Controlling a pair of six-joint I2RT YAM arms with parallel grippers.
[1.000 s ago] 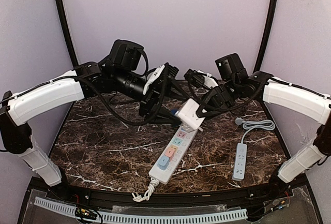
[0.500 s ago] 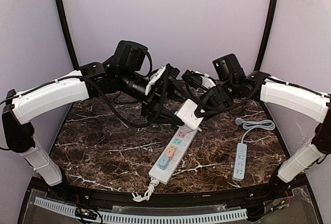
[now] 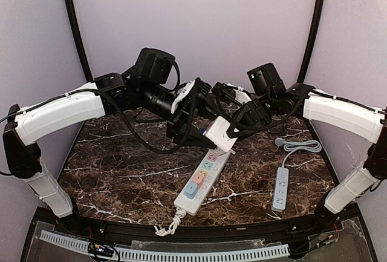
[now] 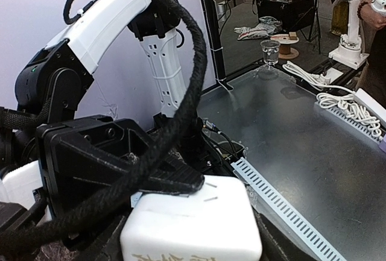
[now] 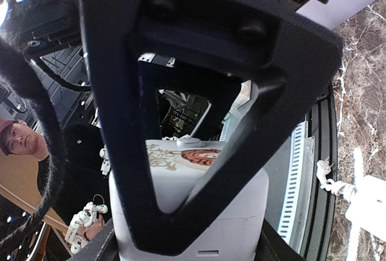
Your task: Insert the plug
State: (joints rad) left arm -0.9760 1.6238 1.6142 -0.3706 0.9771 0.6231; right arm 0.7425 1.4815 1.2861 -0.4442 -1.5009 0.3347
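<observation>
L fingers (image 4: 129, 167) partly open | plug (image 3: 221, 133) also in R fingers (image 5: 120, 128) | over strip (image 3: 201, 180)

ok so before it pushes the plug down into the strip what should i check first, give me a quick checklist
1. Plug held: ok, the white plug block is aloft in the right gripper.
2. Left gripper hold: cannot tell, it touches the block but a firm grip isn't shown.
3. Block level: not ok, it hangs tilted over the far end of the power strip.
4. Prongs lined up with a socket: cannot tell, hidden from above.
5. Path clear: ok, the small grey strip lies apart to the right.
</observation>
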